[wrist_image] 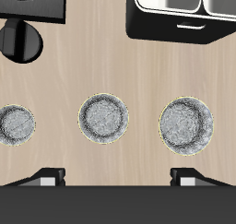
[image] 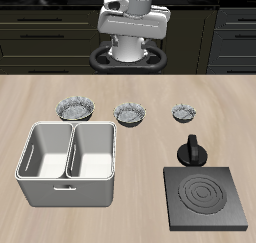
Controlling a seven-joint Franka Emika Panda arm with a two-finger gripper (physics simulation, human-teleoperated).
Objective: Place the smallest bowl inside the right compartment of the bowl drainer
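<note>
Looking over a pale wood-grain table [image: 140,87], with dark cabinet fronts running behind it. Finding near the front edge the bowl drainer [image: 65,193], a light grey tub showing two deep wells side by side and a small handle slot in its front wall. Placing its right compartment [image: 93,152] as the well on the side toward the black square stove plate [image: 208,199], which is lying flat beside the drainer but apart from it, ringed with concentric grooves. Noticing just behind the plate a small black knobbed object [image: 192,150], too dark to make out further.

Moving farther back to a row of three mottled grey bowls. Seeing the smallest bowl [image: 183,112] sitting upright on the bare wood at the end of the row above the knobbed object, touching nothing. Passing the mid-sized bowl [image: 130,113] at the centre and the largest bowl [image: 75,109] just behind the drainer's back rim.

Reaching the robot base [image: 133,27] at the very back, with the arm partly cut off by the frame.

Looking down through the wrist camera at the gripper [wrist_image: 118,180], its two fingertips [wrist_image: 46,179] standing wide apart and gripping nothing, well above the row. Catching the drainer and the stove plate only partly there, both clipped by the frame edge.
</note>
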